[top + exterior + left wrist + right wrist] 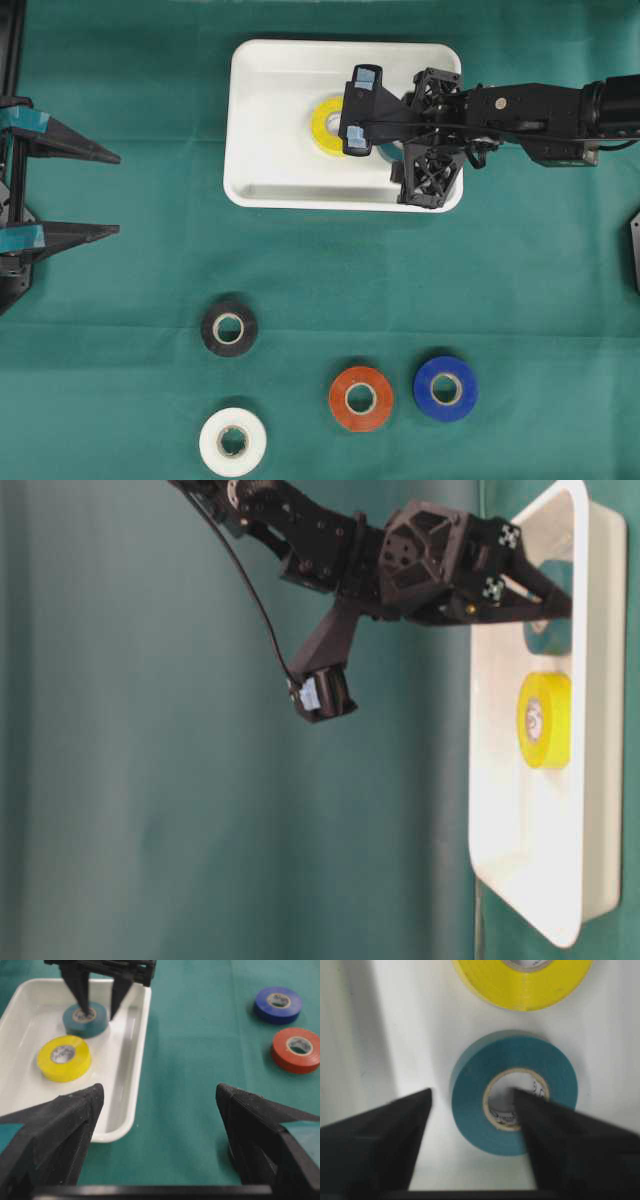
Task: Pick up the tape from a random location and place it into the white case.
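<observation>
Right gripper point(472, 1105) is open over the teal tape point(514, 1092), one finger in its hole. Teal tape lies flat in the white case point(270, 180) beside the yellow tape point(327, 127). Left gripper point(115, 193) is wide open, holding nothing.

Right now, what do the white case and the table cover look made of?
White case: looks like glossy moulded plastic, going by the soft reflections on its walls, rounded corners and raised rim. Table cover: looks like matte green cloth, felt perhaps; it shows faint creases and no glare. Exact weave too fine to tell.

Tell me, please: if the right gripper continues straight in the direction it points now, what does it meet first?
Probably the teal tape roll directly under the right gripper: one finger sits over its core hole, the other outside it. Beneath lies the white case floor.
</observation>
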Available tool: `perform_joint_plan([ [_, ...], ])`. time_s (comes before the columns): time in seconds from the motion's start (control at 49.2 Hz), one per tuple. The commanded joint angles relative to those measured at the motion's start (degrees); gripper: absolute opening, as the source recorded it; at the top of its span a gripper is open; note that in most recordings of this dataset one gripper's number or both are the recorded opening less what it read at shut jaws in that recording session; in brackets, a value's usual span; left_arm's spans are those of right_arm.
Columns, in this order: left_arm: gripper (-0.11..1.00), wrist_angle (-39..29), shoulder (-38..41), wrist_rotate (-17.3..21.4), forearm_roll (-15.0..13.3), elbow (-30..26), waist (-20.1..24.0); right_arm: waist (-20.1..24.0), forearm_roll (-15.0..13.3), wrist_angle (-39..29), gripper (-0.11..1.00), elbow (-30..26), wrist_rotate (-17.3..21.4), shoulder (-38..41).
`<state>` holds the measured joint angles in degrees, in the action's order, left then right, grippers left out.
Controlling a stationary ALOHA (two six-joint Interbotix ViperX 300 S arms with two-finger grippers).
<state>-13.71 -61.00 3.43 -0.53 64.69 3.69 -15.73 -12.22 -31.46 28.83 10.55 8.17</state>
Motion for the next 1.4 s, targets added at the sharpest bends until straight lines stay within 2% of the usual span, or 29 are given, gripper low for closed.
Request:
perform_joint_plan([
  [0.0,0.94,0.3,0.4,-0.1,-0.1,-0.6,-0.2,-0.2,-0.2,-0.2,0.77,-1.2,0.0,-2.4],
  [0.061,0.94,0.3,0.4,-0.1,-0.1,-0.7,-0.2,-0.2,-0.3,-0.4,0.89,-1.3,0.0,-3.5],
  [0.102,0.94,0.3,0.4,0.0,-0.1,-0.6,-0.2,-0.2,-0.4,-0.6,0.92,-1.3,0.0,-4.4],
  [0.224,0.94,0.3,0.4,0.0,-0.1,-0.7,-0.2,-0.2,-0.9,-3.0,0.88,-1.9,-0.1,-7.5],
  [0.61,0.94,0.3,0.4,0.0,-0.1,-0.7,-0.2,-0.2,-3.5,-15.7,0.88,-7.9,-0.3,-18.2],
  [0.773,0.94,0.3,0.4,0.0,-0.1,-0.7,-0.2,-0.2,-4.5,-15.8,0.88,-8.3,-0.3,-21.1],
  [0.935,0.94,0.3,0.4,0.0,-0.1,-0.7,-0.2,0.4,-4.3,-14.9,0.87,-8.1,-0.1,-21.2],
  [1.2,0.94,0.3,0.4,0.0,-0.1,-0.7,-0.2,7.3,-2.6,-12.0,0.87,-7.7,0.5,-21.2],
  [1.383,0.94,0.3,0.4,0.0,-0.1,-0.7,-0.2,13.5,-2.5,-9.8,0.87,-7.6,3.4,-21.2],
])
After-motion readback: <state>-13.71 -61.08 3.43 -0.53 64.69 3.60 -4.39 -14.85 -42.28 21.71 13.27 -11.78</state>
